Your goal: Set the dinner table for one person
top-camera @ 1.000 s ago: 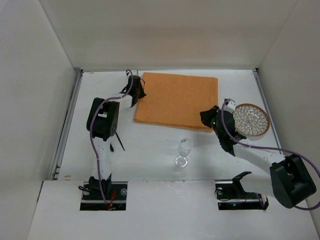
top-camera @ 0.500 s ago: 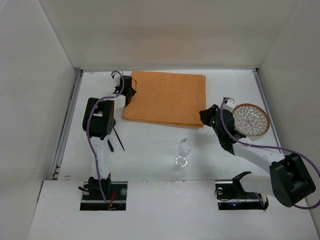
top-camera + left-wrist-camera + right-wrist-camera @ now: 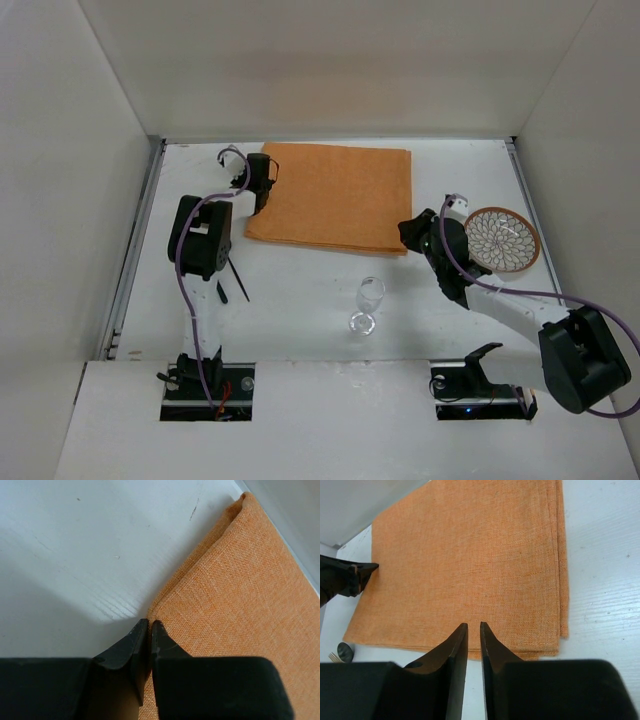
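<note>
Matte-white dinner table (image 3: 300, 335) fills the overhead view, with thin metal rails down both sides.

Far left: dark cutlery (image 3: 236, 280) lies loose on the bare surface beside the left arm; the individual pieces are too small to tell apart.

Left of centre: the left gripper (image 3: 262, 183) sits at the left hem of the orange placemat (image 3: 335, 200). In the left wrist view its fingers are pressed together right on the cloth's edge and appear to nip the hem.

Centre: the placemat lies flat in the far half of the table, roughly square to the table's edges, with nothing on it. A clear stemmed glass (image 3: 368, 300) stands on the bare table just beyond the mat's near edge.

Right of centre: the right gripper (image 3: 413, 236) is at the mat's near right corner. In the right wrist view its jaws are parted by a narrow slit and hold nothing, with flat cloth showing beyond the tips.

Far right: a round patterned plate (image 3: 503, 240) with a brown rim rests on the table, apart from the mat.

Progress, as judged: the mat looks placed or nearly so. The plate, glass and cutlery are yet to be arranged on or around it, so most of the setting remains.
</note>
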Robot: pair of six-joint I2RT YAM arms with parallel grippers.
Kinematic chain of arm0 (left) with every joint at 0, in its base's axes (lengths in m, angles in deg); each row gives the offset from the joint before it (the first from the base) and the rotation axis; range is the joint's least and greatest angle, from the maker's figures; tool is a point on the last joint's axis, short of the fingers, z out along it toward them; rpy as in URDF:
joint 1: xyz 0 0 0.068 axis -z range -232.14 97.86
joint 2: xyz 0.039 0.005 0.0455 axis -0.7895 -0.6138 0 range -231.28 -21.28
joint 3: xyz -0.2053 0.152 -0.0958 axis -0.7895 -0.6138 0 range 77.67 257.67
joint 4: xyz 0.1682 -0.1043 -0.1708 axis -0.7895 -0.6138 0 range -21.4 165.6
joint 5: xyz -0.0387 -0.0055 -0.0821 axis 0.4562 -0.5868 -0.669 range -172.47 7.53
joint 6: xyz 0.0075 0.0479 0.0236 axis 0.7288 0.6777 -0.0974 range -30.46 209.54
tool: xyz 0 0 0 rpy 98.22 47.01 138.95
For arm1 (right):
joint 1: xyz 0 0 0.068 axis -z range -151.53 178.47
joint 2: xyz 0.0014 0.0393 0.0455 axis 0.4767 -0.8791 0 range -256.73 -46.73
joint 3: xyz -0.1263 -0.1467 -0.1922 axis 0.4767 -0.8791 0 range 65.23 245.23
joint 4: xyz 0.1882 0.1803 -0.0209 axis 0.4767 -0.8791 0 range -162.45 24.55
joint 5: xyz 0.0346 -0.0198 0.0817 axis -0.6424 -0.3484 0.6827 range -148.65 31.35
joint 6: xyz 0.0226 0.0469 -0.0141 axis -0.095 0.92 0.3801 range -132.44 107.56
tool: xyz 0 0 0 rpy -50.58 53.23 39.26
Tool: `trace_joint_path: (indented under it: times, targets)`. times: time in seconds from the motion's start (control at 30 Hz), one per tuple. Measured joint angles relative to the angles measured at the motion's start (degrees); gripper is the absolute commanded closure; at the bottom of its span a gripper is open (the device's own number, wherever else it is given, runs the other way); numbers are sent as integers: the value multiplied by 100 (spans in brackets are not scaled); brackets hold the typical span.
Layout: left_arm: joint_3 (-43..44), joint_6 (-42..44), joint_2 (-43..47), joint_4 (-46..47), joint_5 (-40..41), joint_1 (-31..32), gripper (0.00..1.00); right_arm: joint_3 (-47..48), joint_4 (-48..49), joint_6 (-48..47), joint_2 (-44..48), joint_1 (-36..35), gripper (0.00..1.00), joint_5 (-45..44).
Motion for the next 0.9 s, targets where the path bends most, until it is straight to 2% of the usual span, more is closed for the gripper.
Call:
trace_joint_path:
  times: [0.2,0.53,0.63,0.9]
  targets:
    - [-59,-568,-2,11,195,96,100,0,-48,-20,0,2,72,0]
    - [-1379,-1095,570,992,219,345,99,96,-129,-39,-59,2,67,0]
    - [-1257,-1102,540,892,157,289,99,138,-129,-46,-140,0,67,0]
    - [-160,-1043,-70,420,-72,68,99,146,-138,-68,-166,0,67,2]
